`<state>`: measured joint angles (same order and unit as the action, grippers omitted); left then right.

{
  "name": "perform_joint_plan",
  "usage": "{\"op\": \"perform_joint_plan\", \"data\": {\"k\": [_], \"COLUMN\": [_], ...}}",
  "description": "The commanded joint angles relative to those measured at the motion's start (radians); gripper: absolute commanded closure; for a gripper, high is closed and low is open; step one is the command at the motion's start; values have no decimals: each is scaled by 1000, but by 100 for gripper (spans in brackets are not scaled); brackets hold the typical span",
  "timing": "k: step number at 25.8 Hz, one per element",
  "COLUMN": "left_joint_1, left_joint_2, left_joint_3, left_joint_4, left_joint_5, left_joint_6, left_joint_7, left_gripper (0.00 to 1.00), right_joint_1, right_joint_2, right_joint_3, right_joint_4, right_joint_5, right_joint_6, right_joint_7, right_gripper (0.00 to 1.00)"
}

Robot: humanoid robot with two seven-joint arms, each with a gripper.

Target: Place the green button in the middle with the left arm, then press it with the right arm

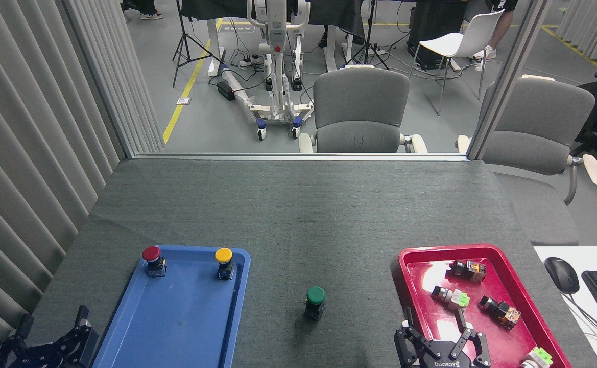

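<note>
Standing upright on the middle [298,225], green button [315,302]; left gripper [48,335] and right gripper [438,335] spread, empty.

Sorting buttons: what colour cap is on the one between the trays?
Dark green cap, head view.

Robotics lab: tripods [188,38], floor cables [249,59]

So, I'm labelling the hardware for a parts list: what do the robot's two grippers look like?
Both look alike: black, multi-fingered, with jointed fingers on a black palm block. The right gripper shows white ROBOTIQ lettering on its palm. The left gripper is the same black build, with faint lettering too dim to read. No cables show on either gripper.
</note>
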<state>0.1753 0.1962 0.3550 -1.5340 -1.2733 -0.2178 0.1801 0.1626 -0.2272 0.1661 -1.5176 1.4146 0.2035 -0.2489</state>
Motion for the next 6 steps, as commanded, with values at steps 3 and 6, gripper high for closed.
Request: {"op": "perform_joint_plan", "data": {"k": [3,6], "left_joint_1": [1,1], "left_joint_2": [-6,-11], "left_joint_3": [-1,-1], "left_joint_4": [-3,-3], "left_joint_5": [0,0], "left_joint_6": [5,11], "left_joint_7": [1,4], "left_gripper": [1,1], "right_joint_1": [0,2], "right_joint_2": [-1,0], "right_joint_3": [0,0], "right_joint_4": [-1,-1], "right_joint_5": [0,0], "right_joint_6": [1,1], "right_joint_7": [3,-1], "right_gripper": [0,0]}}
